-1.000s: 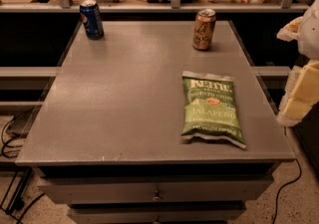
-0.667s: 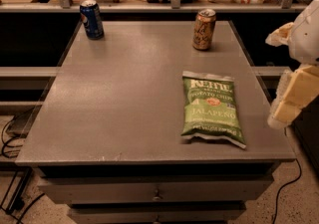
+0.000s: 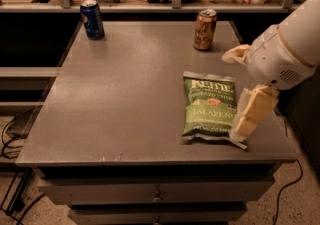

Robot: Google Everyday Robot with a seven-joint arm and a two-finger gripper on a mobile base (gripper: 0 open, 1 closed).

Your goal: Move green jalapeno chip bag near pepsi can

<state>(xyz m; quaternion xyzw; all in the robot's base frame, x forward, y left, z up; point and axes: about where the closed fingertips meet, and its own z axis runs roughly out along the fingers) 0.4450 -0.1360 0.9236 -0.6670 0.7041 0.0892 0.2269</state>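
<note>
The green jalapeno chip bag [image 3: 210,106] lies flat on the grey table [image 3: 125,94] near its front right edge, label up, well apart from the pepsi can [image 3: 92,19], which stands upright at the far left corner. A tan-gold can [image 3: 205,30] stands upright at the far edge, beyond the bag. The hand [image 3: 245,83] hangs at the bag's right side, released, its two pale fingers spread wide with nothing between them; the lower finger overlaps the bag's right edge, but I cannot tell whether it touches.
</note>
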